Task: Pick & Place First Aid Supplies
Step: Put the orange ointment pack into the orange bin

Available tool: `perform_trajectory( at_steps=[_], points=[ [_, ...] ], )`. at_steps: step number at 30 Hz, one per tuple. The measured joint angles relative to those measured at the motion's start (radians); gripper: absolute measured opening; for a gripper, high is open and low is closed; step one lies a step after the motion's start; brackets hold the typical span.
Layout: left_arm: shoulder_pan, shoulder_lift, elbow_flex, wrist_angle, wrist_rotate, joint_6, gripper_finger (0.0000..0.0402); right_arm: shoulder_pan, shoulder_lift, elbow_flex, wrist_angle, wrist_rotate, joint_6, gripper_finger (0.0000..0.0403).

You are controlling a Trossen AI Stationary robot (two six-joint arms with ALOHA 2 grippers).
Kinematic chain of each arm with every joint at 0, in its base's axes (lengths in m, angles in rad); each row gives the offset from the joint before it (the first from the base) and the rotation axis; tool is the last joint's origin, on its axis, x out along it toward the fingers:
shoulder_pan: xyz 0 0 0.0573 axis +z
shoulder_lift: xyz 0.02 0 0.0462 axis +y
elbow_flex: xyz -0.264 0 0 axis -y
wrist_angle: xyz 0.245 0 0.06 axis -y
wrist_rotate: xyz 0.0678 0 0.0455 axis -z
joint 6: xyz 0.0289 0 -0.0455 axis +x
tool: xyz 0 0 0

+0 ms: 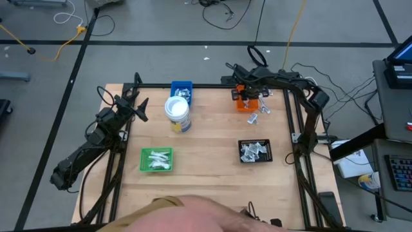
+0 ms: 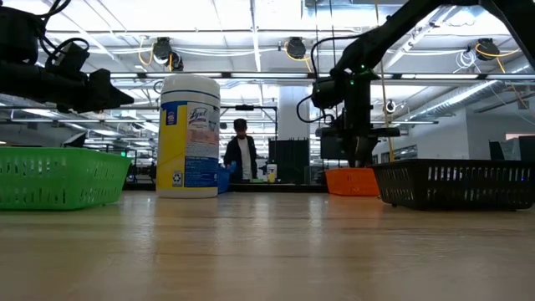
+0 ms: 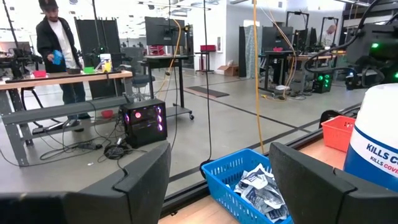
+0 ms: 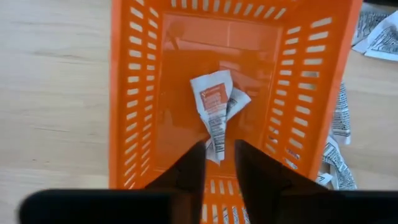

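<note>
The right pincer (image 4: 219, 163) hangs over the orange tray (image 4: 134, 93) at the far right part of the worktop (image 1: 212, 174), its two dark fingers (image 4: 189, 168) a narrow gap apart, with the lower end of a white packet with an orange label (image 4: 214, 112) lying between their tips; whether they grip it or have let it go I cannot tell. The packet lies crumpled on the tray's floor, near the middle. Just outside the tray, on the bare wood, more white printed packets (image 4: 339, 118) lie loose along one side. From above, the right arm reaches in from the right edge to the orange tray, and a few loose packets (image 1: 259, 113) lie just in front of it. Nearer the front sits a black tray (image 1: 255, 151) holding silvery-grey packets. The left pincer (image 1: 138, 106) waits above the far left edge of the worktop, its fingers (image 3: 140, 180) spread wide with nothing between them. Ahead of it stands a blue tray (image 3: 245, 186) heaped with packets, and beside that a white tub with a blue label (image 1: 177, 113). A green tray (image 1: 157, 160) with white packets sits on the left side, toward the front. A person (image 2: 242, 155) stands in the room beyond.
</note>
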Motion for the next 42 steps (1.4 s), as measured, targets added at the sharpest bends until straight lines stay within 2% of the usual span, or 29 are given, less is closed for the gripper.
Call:
perform_trajectory(
  at_steps=[4,8,16,23,32,42],
  points=[
    [0.000,0.000,0.000,0.000,0.000,0.000,0.0274,0.000,-0.023,0.000,0.003,-0.001,-0.007,0.0126],
    [0.000,0.000,0.000,0.000,0.000,0.000,0.0273,0.017,-0.072,0.000,-0.022,0.004,-0.010,0.0143],
    [0.000,0.000,0.000,0.000,0.000,0.000,0.0273,0.107,-0.153,0.000,-0.139,0.003,0.036,0.0127],
    [0.000,0.000,0.000,0.000,0.000,0.000,0.0273,0.204,-0.185,-0.011,-0.150,0.004,0.179,0.0117],
    [0.000,0.000,0.000,0.000,0.000,0.000,0.0274,0.319,-0.238,-0.172,-0.127,0.004,0.531,0.0106],
    [0.000,0.000,0.000,0.000,0.000,0.000,0.0273,0.331,-0.236,-0.331,-0.015,0.038,0.711,0.0104]
  ],
)
